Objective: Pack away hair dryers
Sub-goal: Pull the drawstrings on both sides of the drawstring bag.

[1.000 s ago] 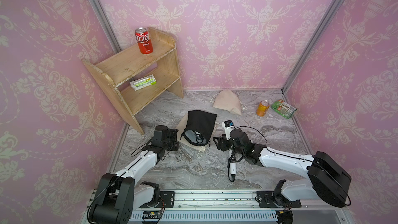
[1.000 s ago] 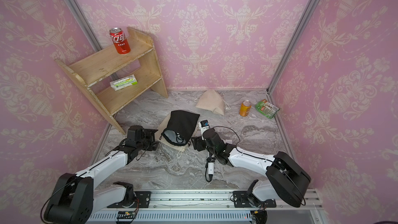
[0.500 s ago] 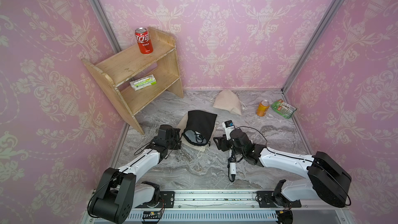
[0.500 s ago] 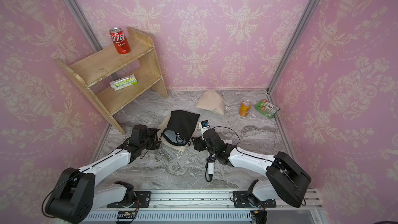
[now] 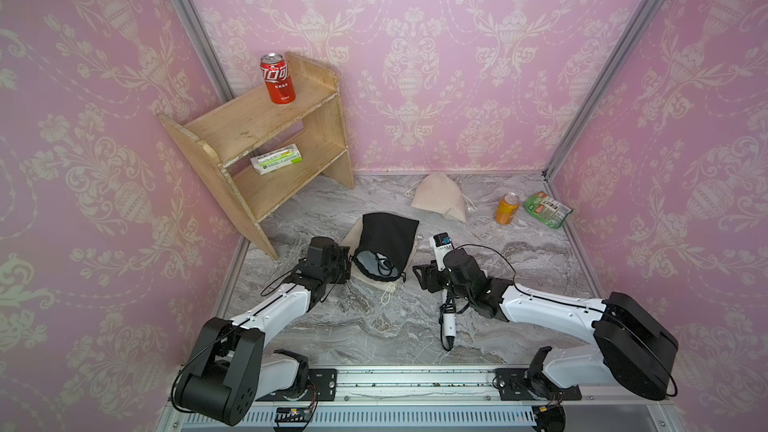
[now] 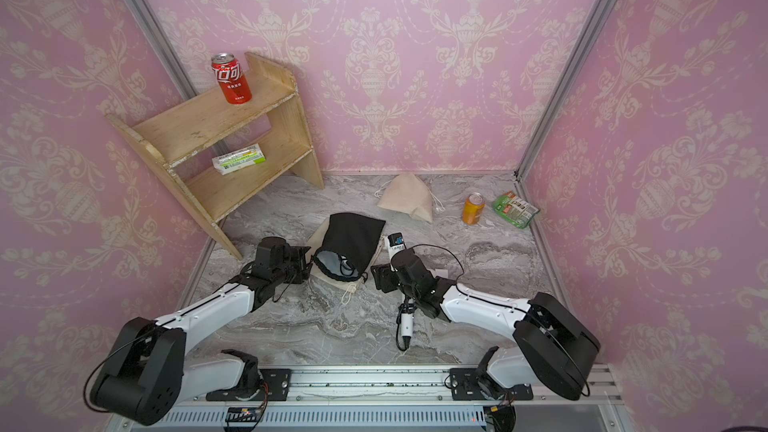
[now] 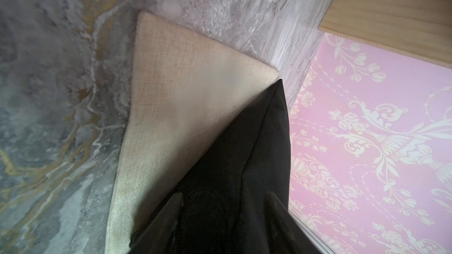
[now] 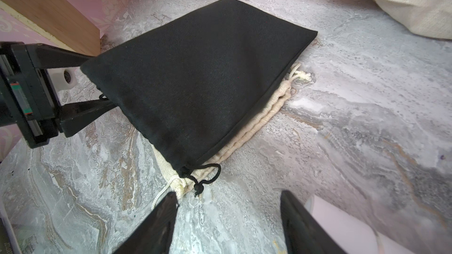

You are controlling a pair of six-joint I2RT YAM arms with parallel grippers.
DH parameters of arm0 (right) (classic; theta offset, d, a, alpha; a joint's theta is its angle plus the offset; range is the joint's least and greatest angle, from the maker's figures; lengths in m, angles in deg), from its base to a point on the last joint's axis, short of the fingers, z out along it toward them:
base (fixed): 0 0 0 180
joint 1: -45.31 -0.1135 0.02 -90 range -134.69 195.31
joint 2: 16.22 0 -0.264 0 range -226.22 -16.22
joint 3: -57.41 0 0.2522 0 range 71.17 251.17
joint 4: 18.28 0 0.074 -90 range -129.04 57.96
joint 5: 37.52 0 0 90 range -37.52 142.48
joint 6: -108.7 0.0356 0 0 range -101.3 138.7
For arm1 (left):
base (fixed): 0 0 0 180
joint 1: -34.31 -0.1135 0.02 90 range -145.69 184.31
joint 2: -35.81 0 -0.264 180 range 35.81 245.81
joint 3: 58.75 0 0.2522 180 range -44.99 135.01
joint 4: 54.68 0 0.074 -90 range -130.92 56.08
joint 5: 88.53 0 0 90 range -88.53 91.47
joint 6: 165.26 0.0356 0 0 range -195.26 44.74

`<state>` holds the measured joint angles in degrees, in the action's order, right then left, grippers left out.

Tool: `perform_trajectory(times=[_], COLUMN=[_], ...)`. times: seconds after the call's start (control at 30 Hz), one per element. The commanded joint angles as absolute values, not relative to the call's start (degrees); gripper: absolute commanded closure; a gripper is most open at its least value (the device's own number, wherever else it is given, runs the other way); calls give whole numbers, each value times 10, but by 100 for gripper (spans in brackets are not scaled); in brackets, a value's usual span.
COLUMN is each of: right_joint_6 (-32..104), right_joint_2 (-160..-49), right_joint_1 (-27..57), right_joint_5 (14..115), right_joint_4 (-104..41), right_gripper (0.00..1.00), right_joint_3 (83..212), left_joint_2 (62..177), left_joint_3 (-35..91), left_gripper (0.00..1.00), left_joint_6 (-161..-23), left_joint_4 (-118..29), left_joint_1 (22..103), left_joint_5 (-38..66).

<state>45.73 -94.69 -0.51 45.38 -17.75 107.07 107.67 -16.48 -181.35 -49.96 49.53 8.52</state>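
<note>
The two arm bases sit on a rail at the near edge of the marble table. Just beyond it the white handle of a hair dryer lies on the table, and its black cord runs up under the right arm.

The right gripper hangs low over the table, pointing at the pouches. Its jaws stand apart with only bare table between them, as the right wrist view shows. The dryer lies on the table just behind those jaws, its pale end poking out past the wrist. In the right wrist view its pinkish body sits close beside one jaw without being held.

The left gripper is at the mouth of the black pouch. The jaws straddle the pouch's rim, with black cloth between them in the left wrist view. I cannot tell whether they pinch it. The mouth gapes, and a loop of black cord shows inside. This pouch lies on a flat beige pouch.

Farther back, a second beige pouch lies near the wall. An orange can stands to its right, with a green packet beside it. In the far left corner a wooden shelf has a small box on its lower board and a red can on top.
</note>
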Motion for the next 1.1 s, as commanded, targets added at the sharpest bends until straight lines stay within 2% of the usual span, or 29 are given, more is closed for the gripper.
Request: perform_trajectory(times=[0.0,0.13,0.17,0.23,0.27,0.7,0.83,1.07], right_joint_6=[466,468,468,468,466,407,378,332], right_joint_2=[-934,-935,-935,-934,-934,-941,-976,-1061], right_joint_1=[-4,-4,-3,-4,-4,-5,-15,-62], right_joint_5=[443,443,443,443,442,496,529,527], right_joint_4=[-183,-183,-183,-185,-188,-227,-223,-217], right_gripper=[31,32,32,32,32,34,34,36], right_joint_3=[1065,1064,1065,1065,1065,1074,1094,1137], left_joint_2=[1073,1062,1060,1056,1054,1054,1075,1090], left_joint_3=[-149,-148,-149,-147,-146,-85,-56,-50], left_gripper=[51,64,72,95,100,100,100,100], left_joint_6=[-1813,-1805,-1803,-1798,-1796,-1720,-1698,-1692], left_joint_4=[-502,-500,-500,-500,-499,-453,-447,-462], left_joint_1=[500,500,500,501,501,472,463,459], left_joint_5=[67,61,60,58,58,33,30,32])
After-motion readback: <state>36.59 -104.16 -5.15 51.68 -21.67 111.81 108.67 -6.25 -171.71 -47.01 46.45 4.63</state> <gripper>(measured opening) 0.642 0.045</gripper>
